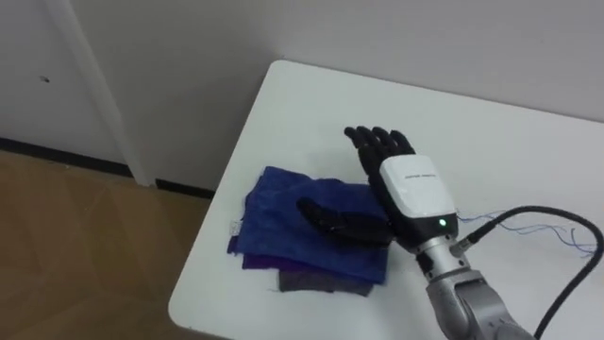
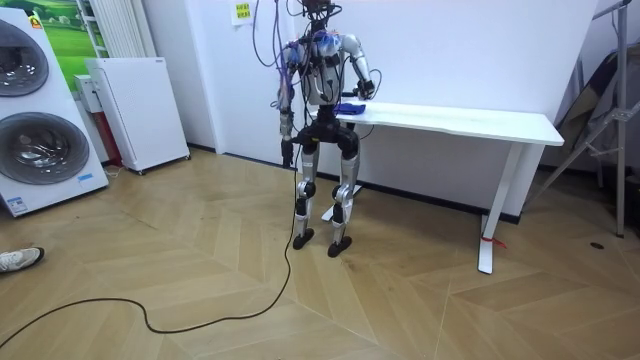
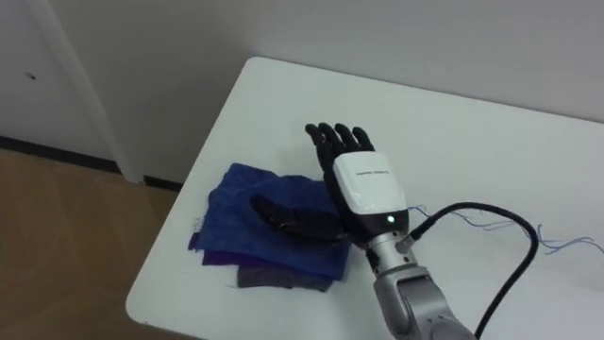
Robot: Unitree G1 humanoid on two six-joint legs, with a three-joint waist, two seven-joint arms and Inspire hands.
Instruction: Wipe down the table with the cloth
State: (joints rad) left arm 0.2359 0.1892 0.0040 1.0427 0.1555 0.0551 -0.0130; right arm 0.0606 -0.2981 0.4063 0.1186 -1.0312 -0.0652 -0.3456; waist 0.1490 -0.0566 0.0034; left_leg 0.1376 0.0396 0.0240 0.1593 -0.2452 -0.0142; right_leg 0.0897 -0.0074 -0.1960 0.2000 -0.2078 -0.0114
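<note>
Right hand (image 1: 408,184) flat, fingers (image 1: 379,142) straight, thumb above blue cloth (image 1: 278,217) on table (image 1: 311,99).

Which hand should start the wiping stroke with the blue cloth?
Right. The right hand is held above the edge of the blue cloth on the table, with its thumb over the cloth and its fingers straight. The left hand hangs by the robot's side, away from the tabletop.

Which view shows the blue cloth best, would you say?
The left eye view: the blue cloth lies large near a corner of the white table, the open right hand held above it. The right eye view shows much the same. In the room view it is a small blue patch by the hand.
</note>
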